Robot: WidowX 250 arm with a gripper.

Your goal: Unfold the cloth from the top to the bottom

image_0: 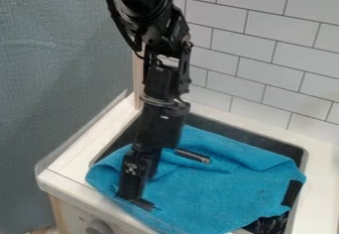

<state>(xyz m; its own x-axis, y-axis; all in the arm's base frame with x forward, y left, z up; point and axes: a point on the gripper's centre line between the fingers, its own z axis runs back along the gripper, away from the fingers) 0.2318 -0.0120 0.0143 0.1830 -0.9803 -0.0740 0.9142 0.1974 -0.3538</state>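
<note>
My black gripper [138, 181] hangs down over the left front part of the sink, its lower end against or just above the blue cloth [212, 191]. Spread across most of the sink, the cloth has a raised fold along its back and right side and wrinkles near the middle. Its left and front parts lie up at the sink's front edge. The gripper covers a part of the cloth on the left. Whether any cloth is held cannot be made out.
A dark sink [205, 129] is set in a white counter [79, 158]. A short grey and black bar [193, 156] lies or sticks out above the cloth, right of the gripper. White tiles [271, 29] stand behind, and a knob [99, 226] is on the front panel.
</note>
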